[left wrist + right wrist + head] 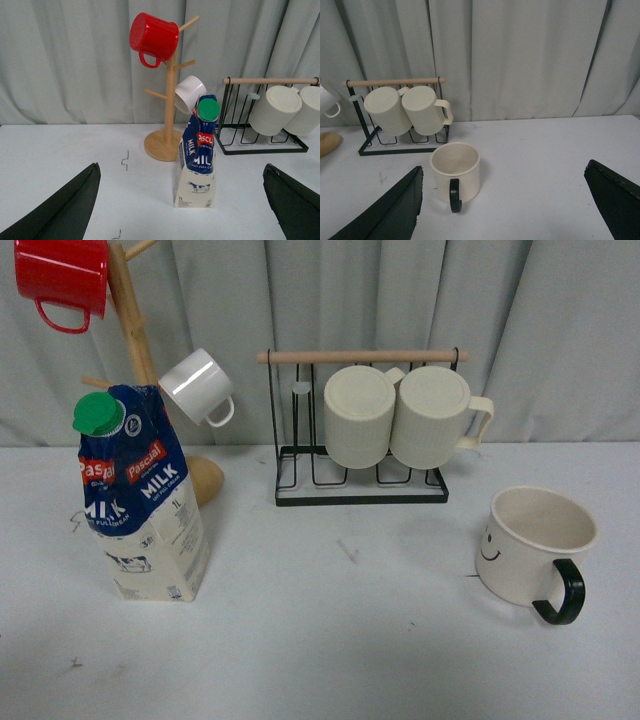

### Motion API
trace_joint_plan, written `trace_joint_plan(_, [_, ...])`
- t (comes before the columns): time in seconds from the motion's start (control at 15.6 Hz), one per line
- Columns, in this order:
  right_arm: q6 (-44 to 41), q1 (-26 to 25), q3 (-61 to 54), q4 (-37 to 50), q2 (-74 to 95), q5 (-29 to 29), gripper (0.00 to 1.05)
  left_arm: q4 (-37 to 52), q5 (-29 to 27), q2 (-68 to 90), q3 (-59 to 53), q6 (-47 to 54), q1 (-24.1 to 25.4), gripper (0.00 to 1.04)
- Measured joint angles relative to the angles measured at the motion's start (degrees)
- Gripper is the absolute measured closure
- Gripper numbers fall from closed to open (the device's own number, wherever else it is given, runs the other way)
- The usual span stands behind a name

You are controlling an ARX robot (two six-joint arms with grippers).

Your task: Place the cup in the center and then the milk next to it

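The cup (535,548) is a wide cream mug with a black handle and a smiley face, standing upright at the right of the table. In the right wrist view the cup (455,171) sits ahead of my open right gripper (507,210), nearer one finger, handle towards the camera. The milk (138,498), a blue and cream carton with a green cap, stands upright at the left. My open left gripper (182,207) faces the milk (198,155), which stands apart from both fingers. Neither gripper shows in the front view.
A wooden mug tree (140,360) behind the milk holds a red mug (62,278) and a small white mug (198,386). A black wire rack (360,485) at the back centre carries two ribbed cream mugs (400,415). Grey curtain hangs behind the white table (340,640).
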Motion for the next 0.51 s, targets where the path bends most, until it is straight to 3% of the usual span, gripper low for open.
trace_joint_plan(0.51, [0.0,0.0,0.0,0.0,0.0,0.0,0.06,0.0,0.0,0.0,0.0,0.0,0.0,0.07])
